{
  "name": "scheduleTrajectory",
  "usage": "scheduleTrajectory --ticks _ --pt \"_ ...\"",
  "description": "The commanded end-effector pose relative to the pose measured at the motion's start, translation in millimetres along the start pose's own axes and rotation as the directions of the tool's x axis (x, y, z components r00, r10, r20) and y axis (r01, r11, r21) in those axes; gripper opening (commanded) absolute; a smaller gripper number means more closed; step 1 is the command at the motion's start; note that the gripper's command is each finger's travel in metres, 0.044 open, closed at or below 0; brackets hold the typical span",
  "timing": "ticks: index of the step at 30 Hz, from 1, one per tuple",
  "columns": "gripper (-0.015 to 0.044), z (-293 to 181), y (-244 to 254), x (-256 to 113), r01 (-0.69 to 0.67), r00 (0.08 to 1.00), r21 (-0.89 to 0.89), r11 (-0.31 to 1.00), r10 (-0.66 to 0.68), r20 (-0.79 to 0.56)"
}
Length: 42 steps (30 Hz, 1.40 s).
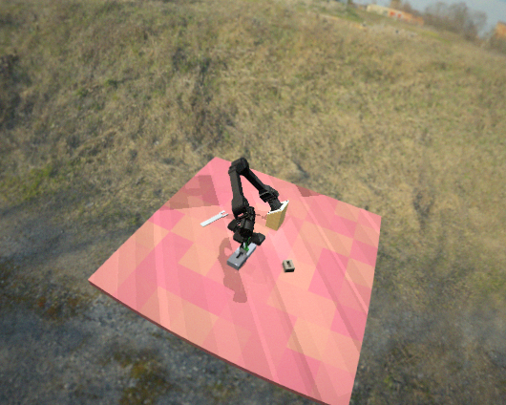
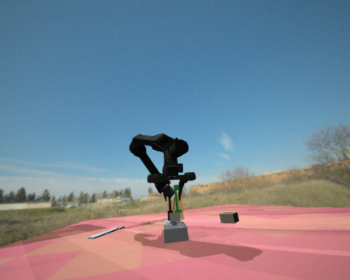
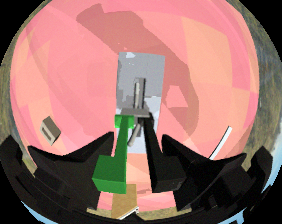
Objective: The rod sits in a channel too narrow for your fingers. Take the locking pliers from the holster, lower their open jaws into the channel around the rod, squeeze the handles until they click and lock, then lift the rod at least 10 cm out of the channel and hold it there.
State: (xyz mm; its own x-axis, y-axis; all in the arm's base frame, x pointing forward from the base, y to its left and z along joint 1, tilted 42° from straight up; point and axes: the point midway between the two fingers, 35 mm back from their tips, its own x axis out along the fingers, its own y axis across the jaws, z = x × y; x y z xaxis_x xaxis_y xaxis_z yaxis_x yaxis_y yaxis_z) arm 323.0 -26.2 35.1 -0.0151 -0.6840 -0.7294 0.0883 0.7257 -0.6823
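The locking pliers stand upright, with a green handle and a black handle. My gripper is shut on both handles, one finger outside each. A gap remains between the handles. The grey pliers head is at the top of the grey channel block. The jaw tips are hidden or too small to tell from the rod. A narrow grey bar shows in the slot in the wrist view; I cannot tell whether the jaws surround the rod or are locked.
A small grey-brown box with a slot, probably the holster, stands to one side of the block. A flat white tool lies on the other side. A tan panel stands by the arm's base.
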Motion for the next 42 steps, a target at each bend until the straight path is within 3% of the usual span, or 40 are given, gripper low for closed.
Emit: scheduleTrajectory --ticks 1,42 --pt "0.0106 2.1 2.6 -6.8 -0.003 1.0 0.001 1.0 0.003 0.008" --pt "0.0106 4.5 8.4 -45.6 0.015 0.999 -0.003 1.0 -0.015 0.046"
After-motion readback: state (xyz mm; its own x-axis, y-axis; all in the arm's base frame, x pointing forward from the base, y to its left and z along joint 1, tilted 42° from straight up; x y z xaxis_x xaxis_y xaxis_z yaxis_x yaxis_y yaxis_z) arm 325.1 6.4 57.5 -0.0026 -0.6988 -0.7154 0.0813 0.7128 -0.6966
